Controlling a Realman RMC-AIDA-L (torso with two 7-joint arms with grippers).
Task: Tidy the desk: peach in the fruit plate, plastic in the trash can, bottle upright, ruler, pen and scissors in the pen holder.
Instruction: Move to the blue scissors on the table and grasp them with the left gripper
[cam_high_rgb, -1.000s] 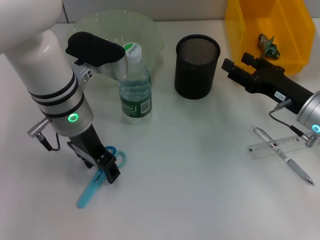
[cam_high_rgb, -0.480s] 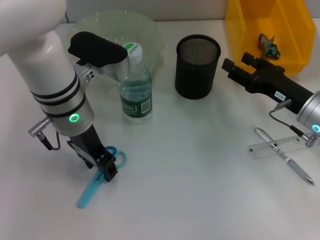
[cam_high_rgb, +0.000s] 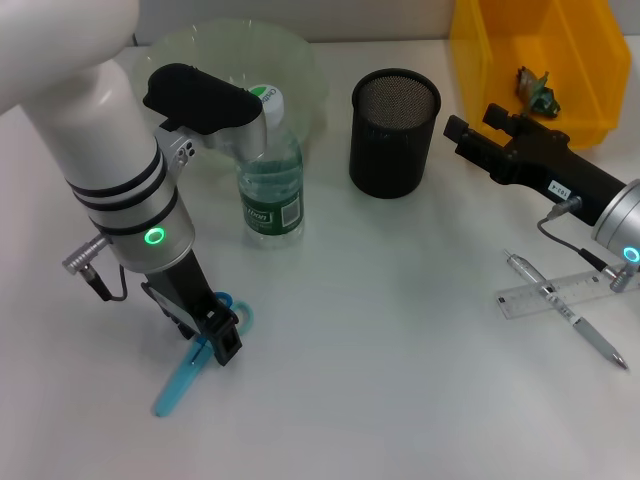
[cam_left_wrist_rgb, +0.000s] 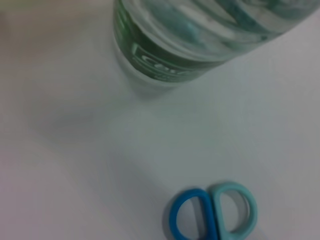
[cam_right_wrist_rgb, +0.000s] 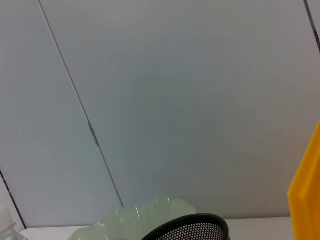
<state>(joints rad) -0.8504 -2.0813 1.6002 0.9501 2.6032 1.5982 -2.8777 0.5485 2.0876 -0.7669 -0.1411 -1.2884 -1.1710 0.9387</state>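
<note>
Nearest you, at the front left of the desk (cam_high_rgb: 380, 380), the left gripper (cam_high_rgb: 218, 335) is planted on the scissors (cam_high_rgb: 190, 365), fingers still partly open about them just below the blue handle loops; the covered blade points toward you, flat on the top. Over the last second the forearm has shifted slightly while the scissors have not moved, so I judge the gripper is only being positioned, not lifted. The arm slopes steeply down from the shoulder.

Further in, the bottle (cam_high_rgb: 270, 175) stands upright. On your right, the pen (cam_high_rgb: 565, 310) lies across the ruler (cam_high_rgb: 555, 293), both untouched. Beyond them the right gripper (cam_high_rgb: 458, 132) hovers parked beside the pen holder (cam_high_rgb: 394, 132); it is open. Farthest back sit the fruit plate (cam_high_rgb: 305, 60) and the trash can (cam_high_rgb: 500, 50).
</note>
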